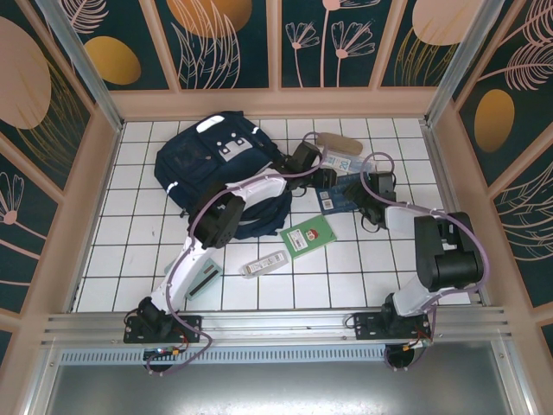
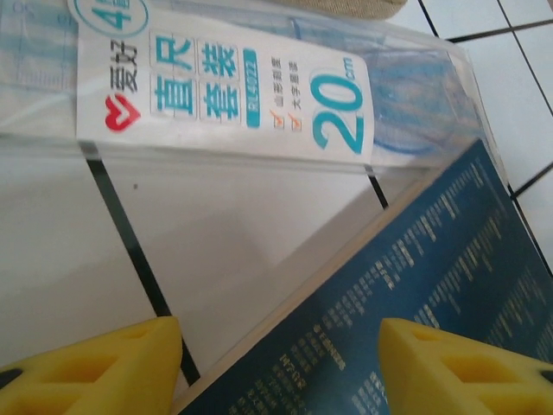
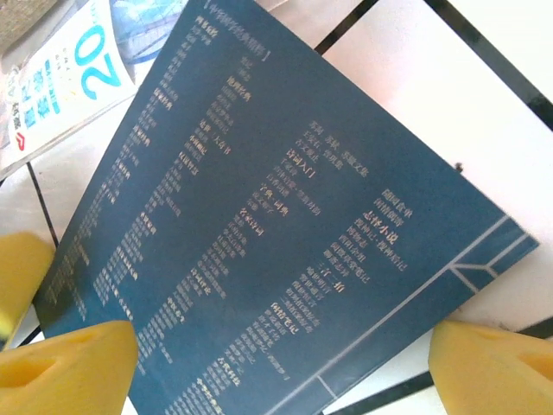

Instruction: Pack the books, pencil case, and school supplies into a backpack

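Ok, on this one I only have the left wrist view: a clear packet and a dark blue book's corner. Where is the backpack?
Observer: The large navy-blue fabric backpack lies toward the far left of the white tiled table.
Operator: And the right gripper?
Observer: The right gripper stands open over that dark blue patterned book.
Operator: Anything else unpacked?
Observer: A small green book with a red figure lies on the tiles, outside the backpack.
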Tool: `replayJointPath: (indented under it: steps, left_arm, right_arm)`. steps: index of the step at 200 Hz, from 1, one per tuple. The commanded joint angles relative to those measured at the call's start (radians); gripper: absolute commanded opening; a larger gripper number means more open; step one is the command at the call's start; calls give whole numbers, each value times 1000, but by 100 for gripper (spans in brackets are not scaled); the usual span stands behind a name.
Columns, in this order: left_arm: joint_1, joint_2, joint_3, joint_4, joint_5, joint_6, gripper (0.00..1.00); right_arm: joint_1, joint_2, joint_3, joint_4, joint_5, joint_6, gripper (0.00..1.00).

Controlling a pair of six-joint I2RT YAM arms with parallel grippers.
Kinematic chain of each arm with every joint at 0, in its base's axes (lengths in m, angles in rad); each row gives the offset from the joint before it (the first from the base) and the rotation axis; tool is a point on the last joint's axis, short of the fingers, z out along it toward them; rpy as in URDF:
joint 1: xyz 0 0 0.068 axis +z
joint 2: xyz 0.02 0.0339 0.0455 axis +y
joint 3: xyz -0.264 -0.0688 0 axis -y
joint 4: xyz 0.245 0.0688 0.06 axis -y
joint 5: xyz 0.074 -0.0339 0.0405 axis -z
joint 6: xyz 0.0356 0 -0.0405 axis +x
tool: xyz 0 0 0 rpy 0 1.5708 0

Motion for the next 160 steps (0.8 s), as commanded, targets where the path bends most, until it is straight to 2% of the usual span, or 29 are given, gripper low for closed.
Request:
replayJointPath:
  steps: [1, 51, 94, 112, 139, 160]
  left_arm:
    - [-7, -49, -62, -10, 78, -26, 61]
    - [-55, -147, -215, 54, 105, -45, 60]
    - [-74, -247, -336, 68, 39, -16, 60]
    - [-75, -236, -289, 14, -42, 35, 61]
    - [-72, -154, -126, -73, -126, 100, 60]
    - [-69, -79, -21, -99, -129, 122, 57]
  right_arm:
    - [-22, 76, 96, 58, 1, -19, 89]
    - [-80, 109, 165, 8, -11, -76, 89]
    - [-105, 34, 91, 6, 6, -84, 89]
    - [-105, -7, 59, -7, 36, -90, 89]
    - [-106, -44, 17, -19, 39, -93, 89]
    - [-105, -59, -13, -8, 35, -89, 89]
